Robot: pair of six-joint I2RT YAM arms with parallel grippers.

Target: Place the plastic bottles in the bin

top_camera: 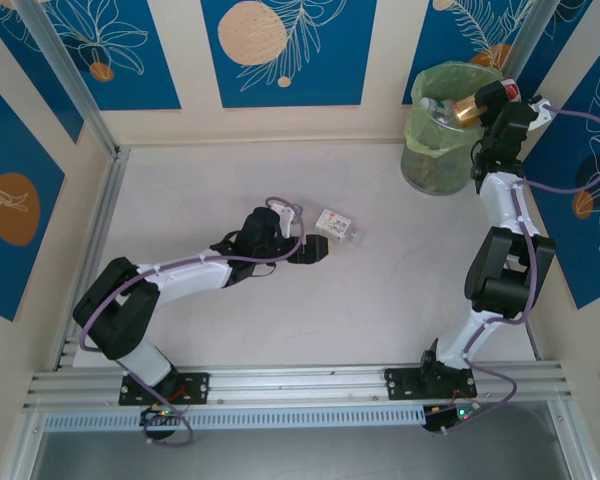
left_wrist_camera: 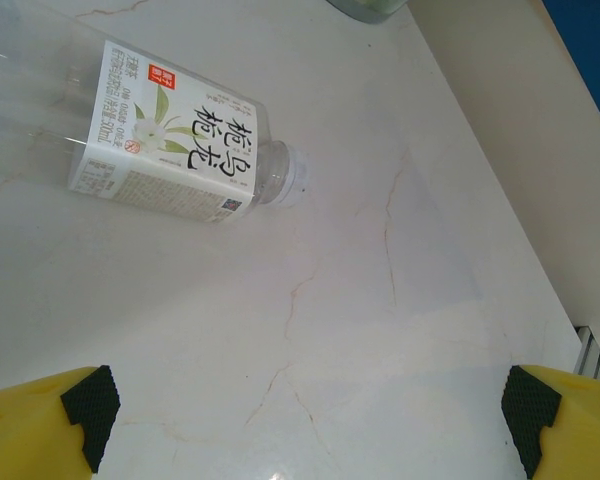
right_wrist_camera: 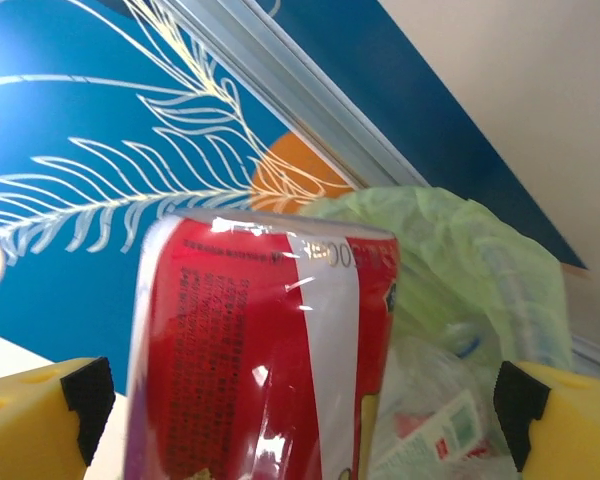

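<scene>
The plastic bottles [top_camera: 336, 224] that concern me are two. The white-labelled bottle [left_wrist_camera: 170, 150] lies on its side on the table [top_camera: 380, 300]. It looks empty, so I judge it light, thin-walled and easy to dent. It is square-sided and smooth too, and likely to skid if I nudge it instead of closing on it squarely. The labelled middle of the body is where I would take hold, across its width. The neck and cap are narrow and would slip.

My left jaws are spread wide and hold nothing. Both pads [left_wrist_camera: 88, 400] sit low in the left wrist view. The bottle is ahead of them and off toward the left pad, apart from both and not between them. Its cap points toward the middle of that view.

My right jaws are up at the bin [top_camera: 420, 150], also spread wide. The red-labelled bottle [right_wrist_camera: 260, 350] stands between them, close against the left pad, with a clear gap to the right one. I judge it not clamped. The green bag [right_wrist_camera: 460, 240] and the bottles already inside it lie just beyond.
</scene>
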